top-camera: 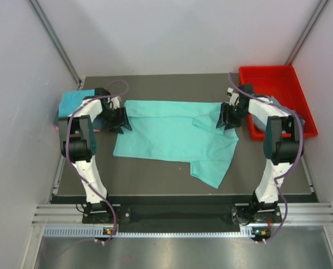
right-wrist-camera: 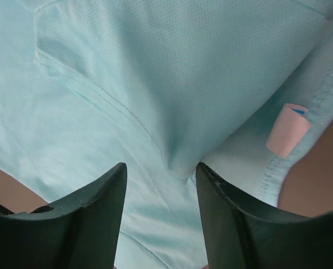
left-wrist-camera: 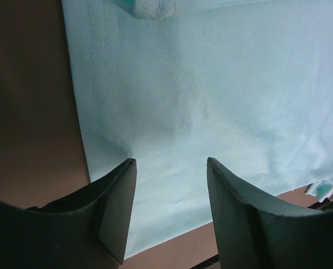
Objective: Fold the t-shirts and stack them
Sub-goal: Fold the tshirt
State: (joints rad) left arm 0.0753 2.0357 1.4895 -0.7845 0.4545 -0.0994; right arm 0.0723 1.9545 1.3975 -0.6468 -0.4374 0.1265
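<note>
Turquoise t-shirt (top-camera: 172,131) | spread flat, wrinkled | sleeve trailing nearward | pink label (right-wrist-camera: 288,130)

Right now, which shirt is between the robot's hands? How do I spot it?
Find the dark table. A light turquoise t-shirt lies spread across its middle. Only it is spread wide; the blue shirt at the far left is folded on top of a stack.

Dark matte bench (top-camera: 155,174), one turquoise t-shirt (top-camera: 172,134) spread flat across its middle, one sleeve trailing toward the near edge, a blue-topped stack of folded t-shirts at the far left edge, red tray (top-camera: 267,78) at the far right corner.
</note>
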